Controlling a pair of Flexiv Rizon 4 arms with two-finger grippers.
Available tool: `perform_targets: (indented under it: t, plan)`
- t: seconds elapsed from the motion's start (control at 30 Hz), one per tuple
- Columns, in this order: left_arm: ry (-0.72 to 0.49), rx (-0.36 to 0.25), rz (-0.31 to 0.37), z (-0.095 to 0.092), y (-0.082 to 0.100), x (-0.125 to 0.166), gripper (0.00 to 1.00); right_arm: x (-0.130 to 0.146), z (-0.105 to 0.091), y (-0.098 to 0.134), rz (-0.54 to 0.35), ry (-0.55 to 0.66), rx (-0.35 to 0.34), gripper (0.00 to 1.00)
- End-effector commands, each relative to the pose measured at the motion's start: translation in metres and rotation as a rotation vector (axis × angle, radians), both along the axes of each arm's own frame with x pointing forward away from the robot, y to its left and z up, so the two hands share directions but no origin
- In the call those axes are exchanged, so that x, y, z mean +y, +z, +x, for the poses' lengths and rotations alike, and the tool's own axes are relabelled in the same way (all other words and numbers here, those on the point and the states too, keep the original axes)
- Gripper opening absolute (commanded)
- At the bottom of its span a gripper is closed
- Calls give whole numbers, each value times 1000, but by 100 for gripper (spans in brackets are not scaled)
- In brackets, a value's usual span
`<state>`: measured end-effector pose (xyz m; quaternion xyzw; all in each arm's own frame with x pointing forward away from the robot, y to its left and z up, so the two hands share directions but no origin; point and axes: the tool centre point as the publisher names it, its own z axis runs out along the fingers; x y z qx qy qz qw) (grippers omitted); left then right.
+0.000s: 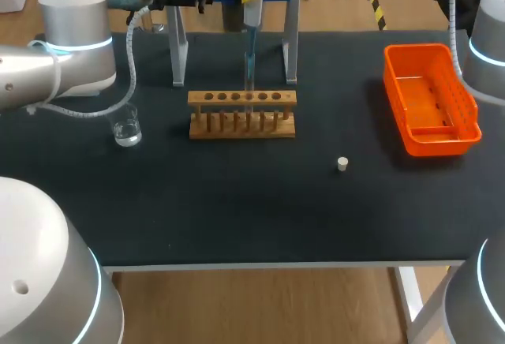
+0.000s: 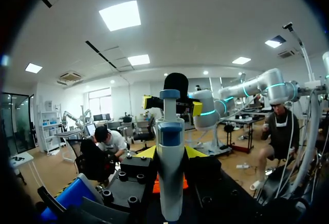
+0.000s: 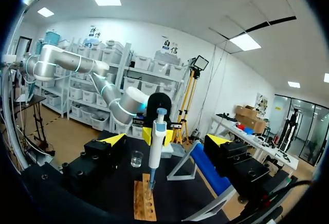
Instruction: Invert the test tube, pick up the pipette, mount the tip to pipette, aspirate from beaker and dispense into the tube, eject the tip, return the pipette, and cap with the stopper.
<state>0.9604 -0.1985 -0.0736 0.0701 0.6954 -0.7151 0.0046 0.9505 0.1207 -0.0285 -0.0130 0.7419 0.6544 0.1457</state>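
The pipette (image 1: 251, 24) is upright and clamped from both sides between your left fingers (image 2: 147, 152). They grip its body, and the plunger knob stands above them. Its tip (image 1: 249, 72) hangs straight below those fingers, at a middle hole of the wooden rack (image 1: 242, 115). This looks like the dispense step, with the pipette kept vertical so the liquid drops cleanly. The tip goes down into a clear tube there.

Your right fingers (image 3: 114, 140) are spread wide with nothing in them. They face the pipette from the right side, probably on standby.

The beaker (image 1: 126, 128) sits off to the outer side of the left fingers, holding a shallow layer of clear liquid. The stopper (image 1: 342, 163) lies alone on the counter (image 1: 237, 210), toward the right fingers' side, so capping isn't done. The orange basket (image 1: 430, 99) sits on the right side of the counter, and I can't tell what is in it.
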Motion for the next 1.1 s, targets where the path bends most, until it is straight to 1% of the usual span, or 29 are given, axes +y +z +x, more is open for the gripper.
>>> perform_targets:
  t: [0.03, 0.1, 0.13, 0.2, 0.33, 0.43, 0.63, 0.77, 0.9, 1.0, 1.1]
  plan:
    - [-6, 0, 1, 2, 0, 1, 0, 4, 3, 5, 8, 6, 2, 34]
    - [-6, 0, 1, 2, 0, 1, 0, 8, 3, 8, 17, 11, 9, 2]
    - [-6, 0, 1, 2, 0, 1, 0, 9, 3, 9, 26, 20, 15, 0]
    - [-6, 0, 1, 2, 0, 1, 0, 13, 2, 13, 53, 43, 29, 0]
    - [-6, 0, 1, 2, 0, 1, 0, 19, 3, 20, 79, 67, 45, 0]
    - [-6, 0, 1, 2, 0, 1, 0, 23, 3, 25, 80, 82, 55, 0]
    - [-6, 0, 1, 2, 0, 1, 0, 32, 3, 32, 73, 123, 99, 0]
    - [-6, 0, 1, 2, 0, 1, 0, 40, 2, 36, 54, 142, 123, 0]
    - [-6, 0, 1, 2, 0, 1, 0, 48, 3, 38, 47, 166, 161, 0]
    - [-6, 0, 1, 2, 0, 1, 0, 54, 4, 39, 65, 196, 208, 0]
    - [-6, 0, 1, 2, 0, 1, 0, 62, 3, 40, 65, 205, 216, 0]
